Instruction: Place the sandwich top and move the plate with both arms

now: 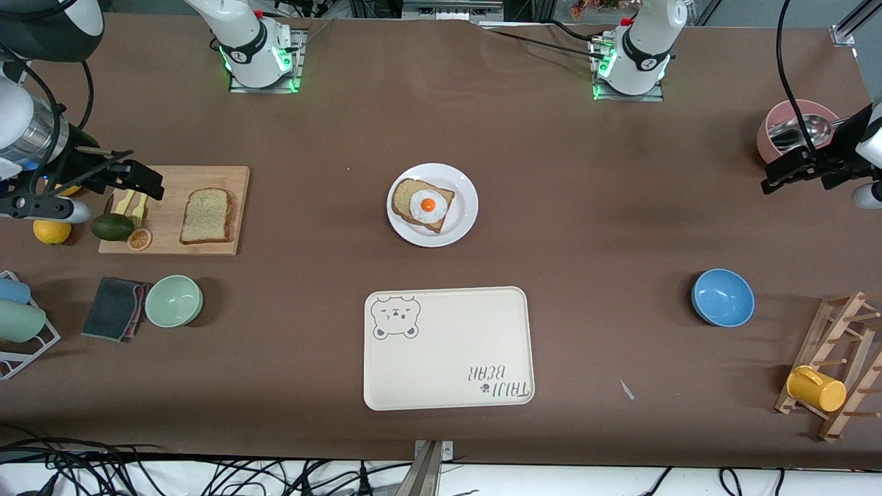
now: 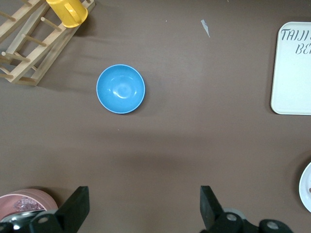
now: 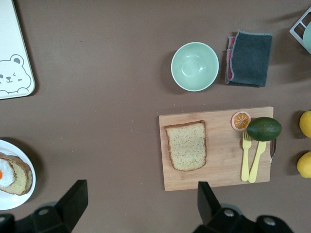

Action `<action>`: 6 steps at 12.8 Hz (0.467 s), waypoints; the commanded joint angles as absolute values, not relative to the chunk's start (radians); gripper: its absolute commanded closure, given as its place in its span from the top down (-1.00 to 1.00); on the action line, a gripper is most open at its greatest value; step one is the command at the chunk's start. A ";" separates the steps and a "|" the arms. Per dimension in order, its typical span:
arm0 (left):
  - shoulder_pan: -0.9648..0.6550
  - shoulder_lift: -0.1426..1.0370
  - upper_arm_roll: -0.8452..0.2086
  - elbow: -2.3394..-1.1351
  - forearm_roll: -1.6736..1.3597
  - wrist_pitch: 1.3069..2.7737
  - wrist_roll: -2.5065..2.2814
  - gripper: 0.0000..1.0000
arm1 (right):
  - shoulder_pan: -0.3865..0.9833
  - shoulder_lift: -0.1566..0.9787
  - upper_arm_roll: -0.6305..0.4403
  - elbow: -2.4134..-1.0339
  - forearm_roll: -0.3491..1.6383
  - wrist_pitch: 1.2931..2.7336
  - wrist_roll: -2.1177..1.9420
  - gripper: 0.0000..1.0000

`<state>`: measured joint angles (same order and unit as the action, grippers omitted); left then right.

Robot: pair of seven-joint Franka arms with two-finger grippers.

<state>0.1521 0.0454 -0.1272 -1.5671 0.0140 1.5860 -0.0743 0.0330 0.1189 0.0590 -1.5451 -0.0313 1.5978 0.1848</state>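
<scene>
While the sandwich top (image 1: pixel 206 215) lies flat on the cutting board (image 1: pixel 172 178), toward the right arm's end of the counter from the plate (image 1: pixel 463 219), the right claw (image 3: pixel 137 204) hovers wide over that board, closer than the wide, empty left claw (image 2: pixel 144 208).

A brown bench (image 1: pixel 551 207) carries a white plate (image 1: pixel 463 219), cream bear tray (image 1: pixel 448 358), wooden cutting board (image 1: pixel 207 248), green bowl (image 1: pixel 173 301), blue bowl (image 1: pixel 723 297), grey cloth (image 1: pixel 112 308), two lemons (image 1: pixel 52 231), pink bowl (image 1: pixel 768 134) and a wooden mug rack (image 1: pixel 837 372).
</scene>
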 commanded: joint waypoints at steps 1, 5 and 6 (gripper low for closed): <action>0.153 0.051 -0.127 -1.545 -0.015 1.566 -0.061 1.00 | 0.028 0.114 0.063 -1.546 -0.026 1.603 0.187 1.00; 0.153 0.051 -0.129 -1.543 -0.015 1.566 -0.061 1.00 | 0.028 0.110 0.064 -1.545 -0.025 1.608 0.187 1.00; 0.153 0.049 -0.130 -1.543 -0.015 1.568 -0.061 1.00 | 0.028 0.110 0.064 -1.545 -0.025 1.608 0.187 1.00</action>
<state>0.1520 0.0454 -0.1299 -1.5671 0.0140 1.5857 -0.0743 0.0329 0.1197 0.0596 -1.5447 -0.0309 1.6021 0.1848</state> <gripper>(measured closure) 0.000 0.000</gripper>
